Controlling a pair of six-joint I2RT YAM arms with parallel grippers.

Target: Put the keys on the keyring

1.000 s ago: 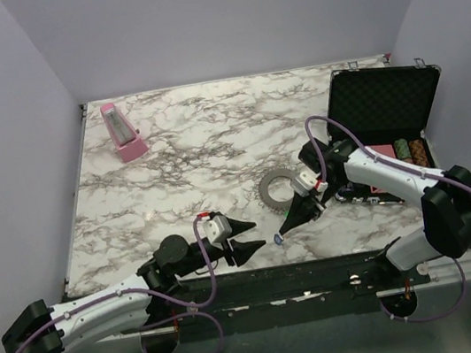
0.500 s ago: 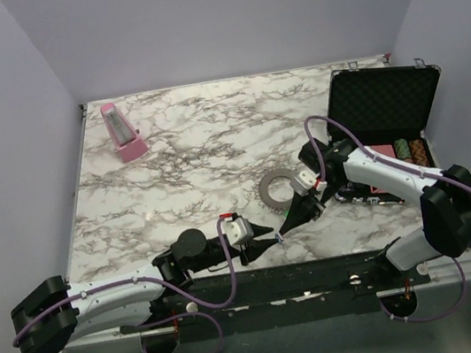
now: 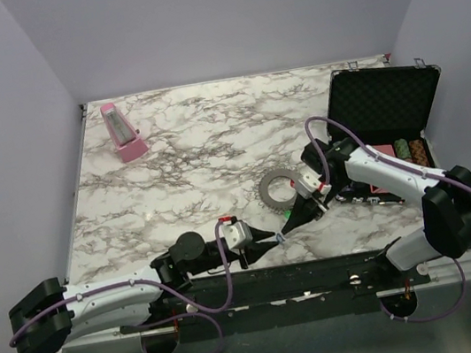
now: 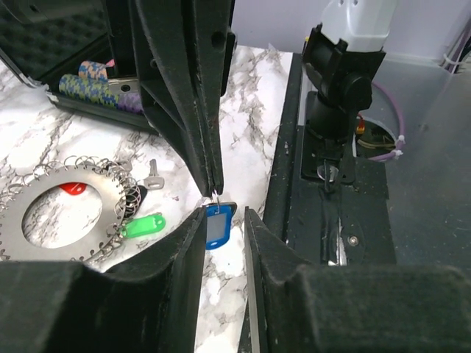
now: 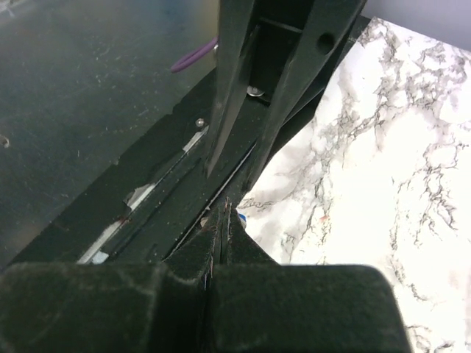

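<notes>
**A:** How is the left gripper (image 3: 270,237) seen to be set?

**B:** Its fingers (image 4: 184,246) are spread only a little, high over the near edge of the marble table (image 3: 188,157). The blue key (image 4: 218,225) is framed between them. One edge of the blue head is met by a finger, while a slim gap is left at the other finger, so no pinch is shown.

**A:** And the right gripper (image 3: 285,230)?

**B:** Its fingers are pressed together into one thin point, which is brought down onto the top of the blue key. Whether the key's metal end is nipped there cannot be told.

**A:** Where is the keyring (image 4: 81,175) found?

**B:** It is laid flat on the table, just beyond the two grippers and beside the right arm. Small wire loops are bunched along its toothed rim.

**A:** What of the other keys?

**B:** The green key (image 4: 144,225) is placed against the ring's outer edge, near the blue one. The red key (image 4: 71,188) is seen inside the ring's hole. A bare silver key (image 4: 152,175) is left just outside the rim.

**A:** What else is seen on the table?

**B:** An open black case (image 3: 383,104) is set at the far right, with stacked chips (image 4: 96,82) held in it. A pink metronome (image 3: 124,133) is stood at the far left corner.
</notes>
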